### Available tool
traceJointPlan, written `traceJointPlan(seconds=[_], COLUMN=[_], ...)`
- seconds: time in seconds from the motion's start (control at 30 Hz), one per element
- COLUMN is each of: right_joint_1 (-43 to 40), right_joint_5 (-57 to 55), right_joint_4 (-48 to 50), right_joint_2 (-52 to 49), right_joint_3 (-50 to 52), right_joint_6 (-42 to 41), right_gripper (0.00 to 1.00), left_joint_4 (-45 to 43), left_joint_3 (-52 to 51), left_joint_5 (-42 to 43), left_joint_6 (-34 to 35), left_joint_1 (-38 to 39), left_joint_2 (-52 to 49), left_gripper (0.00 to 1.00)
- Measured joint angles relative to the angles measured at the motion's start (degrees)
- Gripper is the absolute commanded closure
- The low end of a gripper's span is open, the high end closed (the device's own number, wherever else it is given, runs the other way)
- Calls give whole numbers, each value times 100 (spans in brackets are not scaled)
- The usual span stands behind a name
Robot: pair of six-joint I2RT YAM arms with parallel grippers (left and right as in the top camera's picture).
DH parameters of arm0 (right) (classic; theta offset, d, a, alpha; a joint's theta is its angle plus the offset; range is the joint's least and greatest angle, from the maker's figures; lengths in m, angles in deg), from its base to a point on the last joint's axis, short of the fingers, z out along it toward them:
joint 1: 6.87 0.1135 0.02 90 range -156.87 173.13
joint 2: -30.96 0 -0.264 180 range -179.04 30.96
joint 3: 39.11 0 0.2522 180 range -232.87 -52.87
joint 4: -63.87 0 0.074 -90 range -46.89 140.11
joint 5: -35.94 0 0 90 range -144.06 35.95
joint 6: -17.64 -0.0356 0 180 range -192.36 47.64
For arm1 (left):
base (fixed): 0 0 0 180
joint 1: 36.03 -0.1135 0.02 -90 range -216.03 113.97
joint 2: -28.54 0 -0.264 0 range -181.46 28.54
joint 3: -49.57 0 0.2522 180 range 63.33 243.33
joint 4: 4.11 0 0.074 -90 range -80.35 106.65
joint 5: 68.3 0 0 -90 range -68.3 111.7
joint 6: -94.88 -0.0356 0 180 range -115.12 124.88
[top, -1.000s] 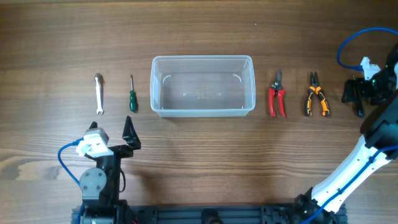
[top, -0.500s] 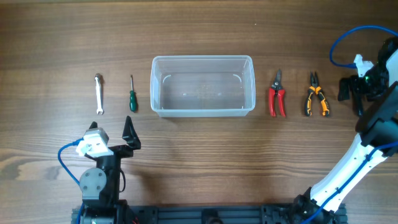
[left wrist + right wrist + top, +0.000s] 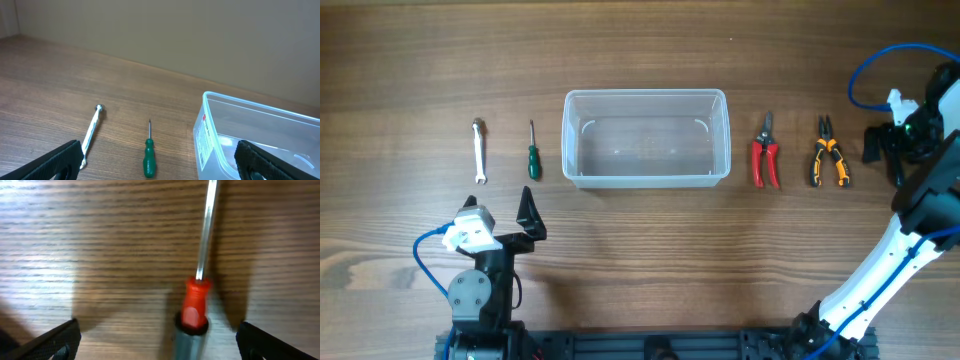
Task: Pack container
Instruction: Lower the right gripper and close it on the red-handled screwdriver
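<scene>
Brown wood-grain table (image 3: 640,240); row left to right, apart: silver flat wrench (image 3: 478,151); green-handled screwdriver (image 3: 532,155); clear plastic rectangular tub (image 3: 646,181); red-handled cutters (image 3: 765,158); orange-and-black pliers (image 3: 828,155); right wrist view: red-handled steel-shaft screwdriver (image 3: 197,305) on wood

One clear container (image 3: 646,181) sits with one wrench (image 3: 478,151) and one green-handled screwdriver (image 3: 532,156) to its left, two pairs of pliers to its right, a red-handled pair (image 3: 765,162) and an orange-and-black pair (image 3: 828,160), and farther right one red-handled screwdriver (image 3: 196,306), making two screwdrivers.
</scene>
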Motion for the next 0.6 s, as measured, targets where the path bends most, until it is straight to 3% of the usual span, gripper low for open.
traceJointPlan(seconds=[0.4, 0.6], right_joint_1=[-74, -157], right_joint_5=[63, 96], right_joint_4=[66, 114], right_joint_2=[0, 0], right_joint_3=[2, 2], right_joint_6=[22, 33], right_gripper=[1, 25], left_joint_4=[0, 0], left_joint_3=[0, 0], left_joint_5=[0, 0], left_joint_6=[2, 2], left_joint_1=[0, 0], left_joint_2=[0, 0], left_gripper=[0, 0])
